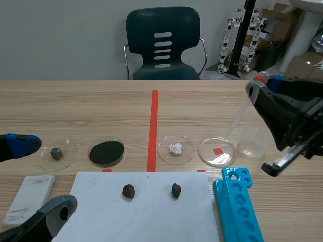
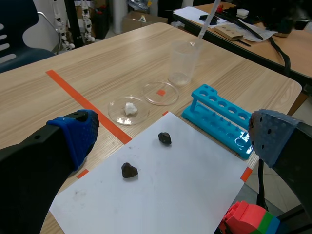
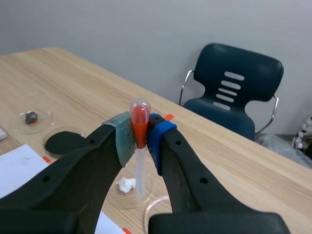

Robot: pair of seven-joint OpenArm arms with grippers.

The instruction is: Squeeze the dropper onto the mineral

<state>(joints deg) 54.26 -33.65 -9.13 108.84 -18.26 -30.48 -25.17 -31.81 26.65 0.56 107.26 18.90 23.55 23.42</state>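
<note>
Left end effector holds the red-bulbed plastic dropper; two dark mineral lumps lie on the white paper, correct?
No: the right end effector holds the red-bulbed plastic dropper, per the right wrist view. Two dark mineral lumps do lie on the white paper.

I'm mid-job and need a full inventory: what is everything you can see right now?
dropper: 1, clear with red bulb, gripped in the right tool, near the beaker
beaker: 1, clear, right end of the dish row
paper: 1, white, near edge, centre
dark rocks: 2, brown-black, on the paper
petri dishes: 4, clear, in a row beyond the paper; they hold a grey mineral, black powder, a white lump, nothing
tube rack: 1, blue, right of the paper
slab: 1, white, left of the paper
chair: 1, dark teal, across from the robot
left tool: 1, black, open, raised at near left
right tool: 1, black, shut on the dropper, raised at right
</note>
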